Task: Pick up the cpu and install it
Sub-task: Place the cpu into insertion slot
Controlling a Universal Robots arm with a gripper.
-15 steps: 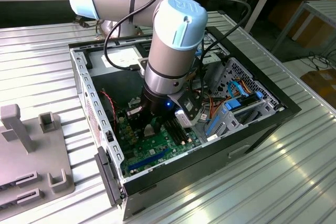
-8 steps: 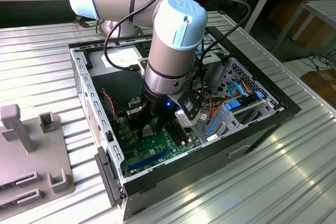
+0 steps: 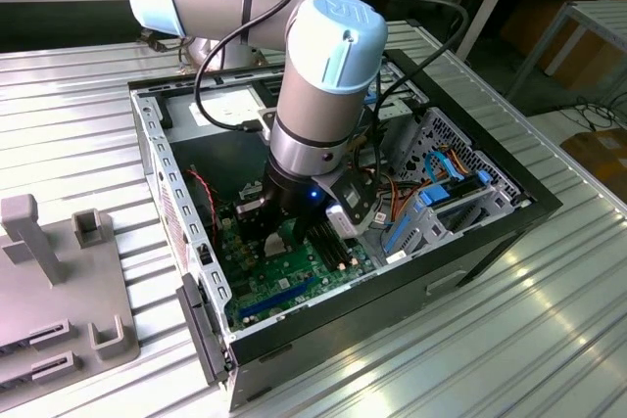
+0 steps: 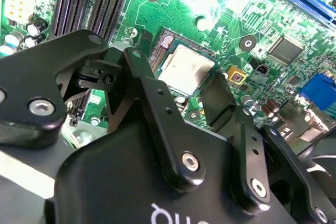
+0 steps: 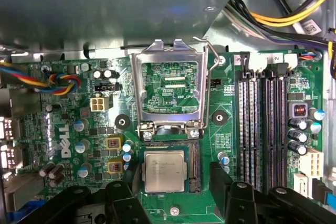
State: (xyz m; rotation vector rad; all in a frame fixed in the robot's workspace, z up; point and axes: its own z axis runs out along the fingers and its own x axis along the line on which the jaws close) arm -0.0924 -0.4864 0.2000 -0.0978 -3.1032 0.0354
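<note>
Take the socket (image 5: 192, 167) as a dial, with its raised load plate (image 5: 167, 85) at twelve and the memory slots (image 5: 262, 124) at three. The cpu (image 5: 164, 170) lies flat in the socket, straight beneath the claw (image 5: 177, 177) — one finger (image 5: 132, 179) stands off its nine o'clock edge, the other (image 5: 219, 179) at three, out past a bare strip of socket contacts. The claw is spread wider than the chip and has hold of nothing; I judge that neither finger touches it. The cpu is near square, so no long axis matters — what counts is that it sits toward nine within the frame. In the exterior view the arm reaches down into the open case (image 3: 157, 144) on the table (image 3: 509, 340).
</note>
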